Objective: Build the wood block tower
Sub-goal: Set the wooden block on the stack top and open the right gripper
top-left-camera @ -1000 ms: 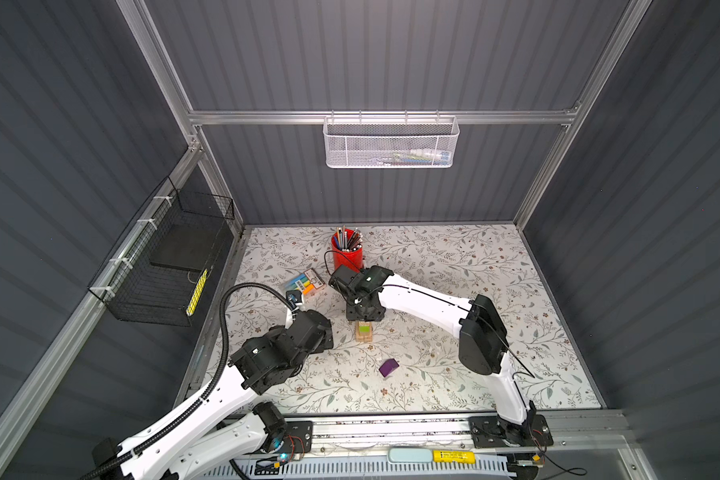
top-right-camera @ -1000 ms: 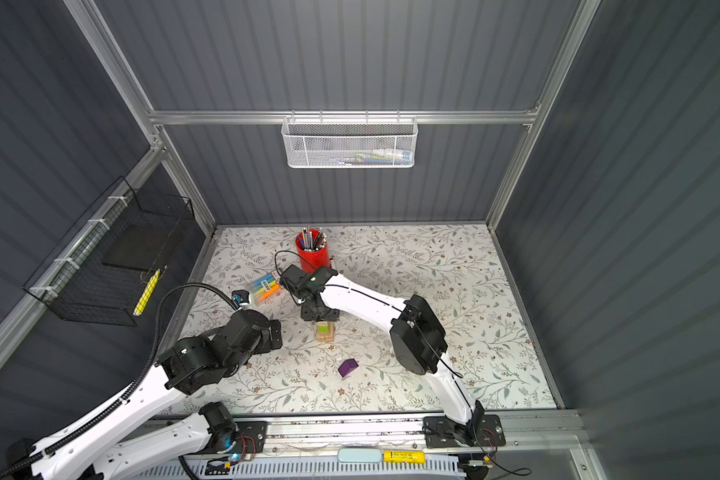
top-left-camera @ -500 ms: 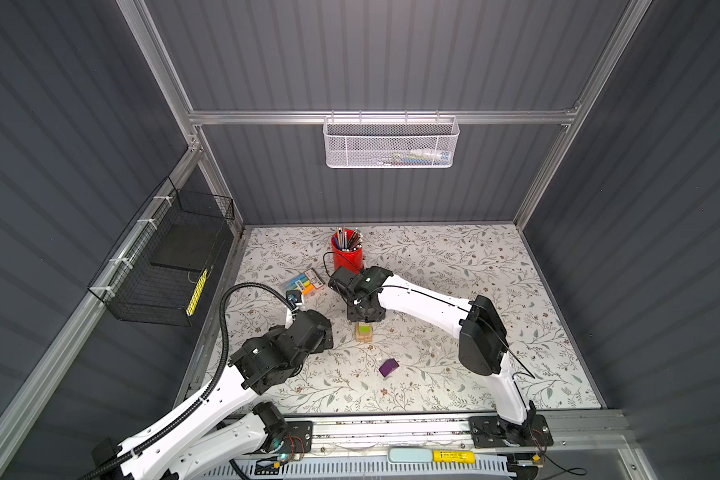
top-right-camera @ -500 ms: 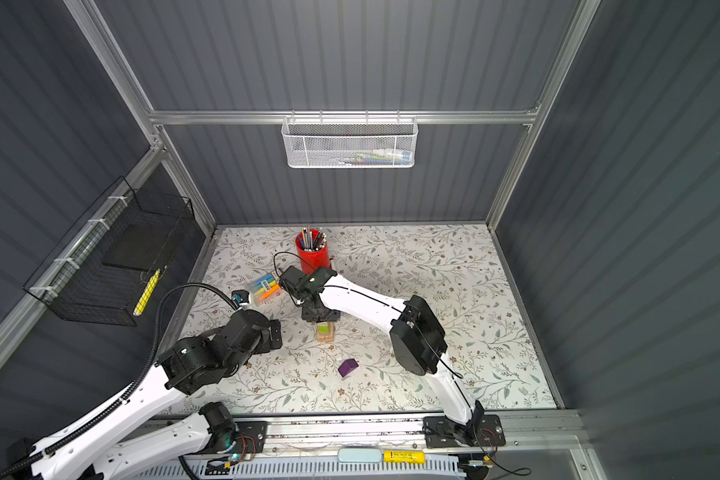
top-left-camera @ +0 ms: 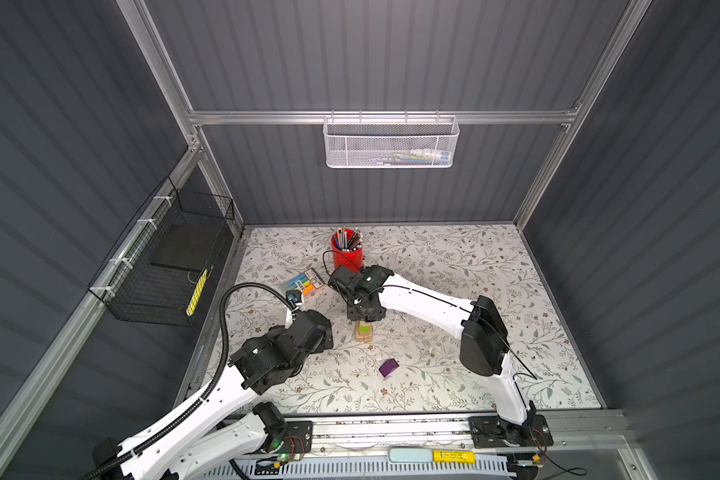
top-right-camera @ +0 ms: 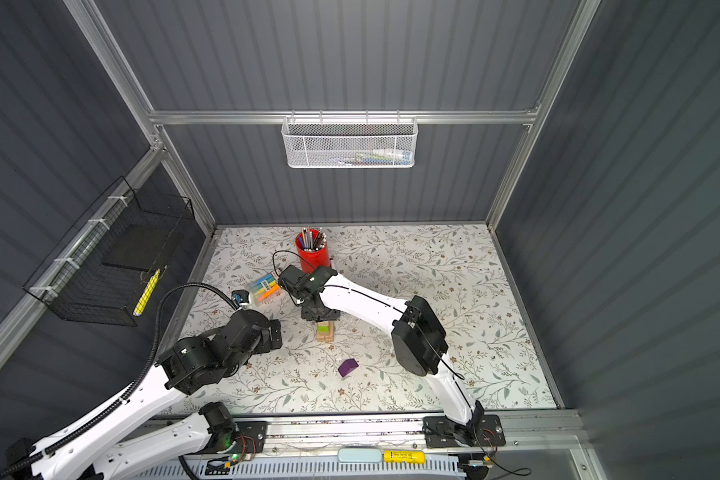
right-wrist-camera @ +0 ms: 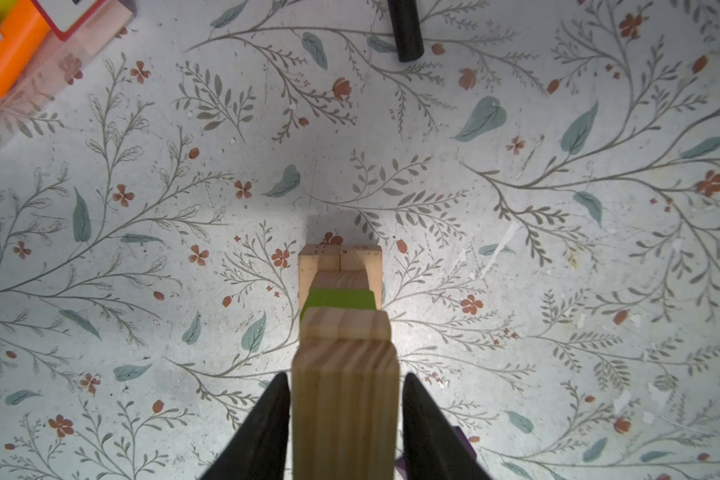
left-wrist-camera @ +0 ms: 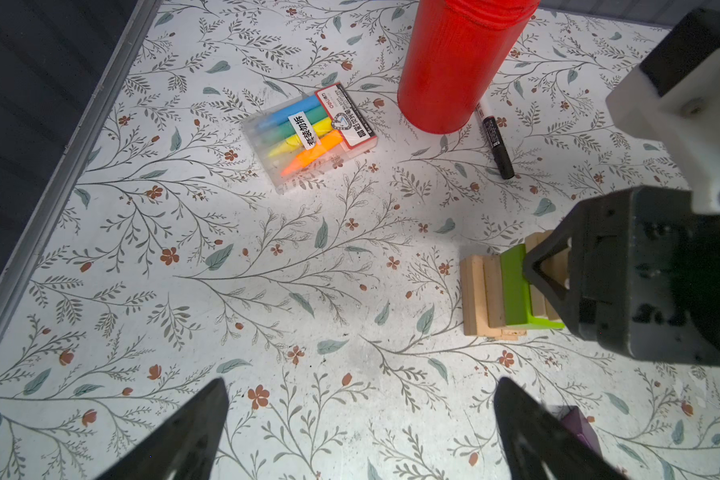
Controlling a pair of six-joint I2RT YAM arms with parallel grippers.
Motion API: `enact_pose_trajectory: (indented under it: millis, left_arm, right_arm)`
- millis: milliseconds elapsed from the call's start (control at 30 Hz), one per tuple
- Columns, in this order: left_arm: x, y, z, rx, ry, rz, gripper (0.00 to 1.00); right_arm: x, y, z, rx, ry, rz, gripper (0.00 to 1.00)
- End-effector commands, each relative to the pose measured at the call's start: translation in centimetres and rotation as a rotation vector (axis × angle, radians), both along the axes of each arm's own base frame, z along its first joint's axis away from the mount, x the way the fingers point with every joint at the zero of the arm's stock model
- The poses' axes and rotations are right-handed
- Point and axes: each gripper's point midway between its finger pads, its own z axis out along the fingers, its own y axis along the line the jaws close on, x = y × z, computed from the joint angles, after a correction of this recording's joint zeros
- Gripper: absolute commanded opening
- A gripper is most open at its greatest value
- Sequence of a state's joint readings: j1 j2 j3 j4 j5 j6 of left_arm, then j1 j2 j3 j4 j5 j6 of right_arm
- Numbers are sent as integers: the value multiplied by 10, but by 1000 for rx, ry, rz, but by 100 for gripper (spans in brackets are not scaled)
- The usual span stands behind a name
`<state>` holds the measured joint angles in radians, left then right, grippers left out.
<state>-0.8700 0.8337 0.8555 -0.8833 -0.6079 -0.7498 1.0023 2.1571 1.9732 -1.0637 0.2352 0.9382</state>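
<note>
We are looking at a floral-patterned tabletop (top-left-camera: 454,266) that dark ribbed walls (top-left-camera: 641,249) are closing in on three sides, with an aluminium rail (top-left-camera: 391,426) running along the front edge. Its whole right half is lying bare, giving wide room there. The wood block tower (top-left-camera: 363,333), a short stack of pale planks in crossed layers with a lime-green block (left-wrist-camera: 514,286) among its upper planks, is standing left of the middle, well apart from every edge. Things are crowding its far side: a red cylindrical pencil cup (top-left-camera: 347,257) is standing behind it, a clear pack of coloured highlighters (top-left-camera: 305,283) is lying to the cup's left, and a black marker (left-wrist-camera: 493,141) is lying beside the cup's foot. A loose purple block (top-left-camera: 388,368) is lying nearer the front, apart from the tower. The right arm (top-left-camera: 425,299) is reaching across the middle from its front-right base, elbow raised, wrist pointing straight down over the tower. The right gripper (right-wrist-camera: 346,382) is clamping a pale grained wood block (right-wrist-camera: 345,436) between narrowed fingers directly above the stack, and we cannot tell whether it is touching the layer below. The left arm (top-left-camera: 225,390) is crouching low at the left, its left gripper (left-wrist-camera: 360,432) spread wide and empty, facing the tower from nearby.
</note>
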Motion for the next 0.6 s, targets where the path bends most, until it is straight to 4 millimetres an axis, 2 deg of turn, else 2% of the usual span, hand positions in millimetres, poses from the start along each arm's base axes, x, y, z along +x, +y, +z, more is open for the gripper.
enact_pose_trajectory:
  millis: [0, 567]
  left_arm:
    - [-2, 6, -2, 19, 4, 17, 100]
    - [-3, 7, -3, 20, 6, 18, 100]
  right_arm:
    - [-1, 2, 24, 31, -30, 10, 44]
    - [-1, 8, 17, 42, -14, 19, 43]
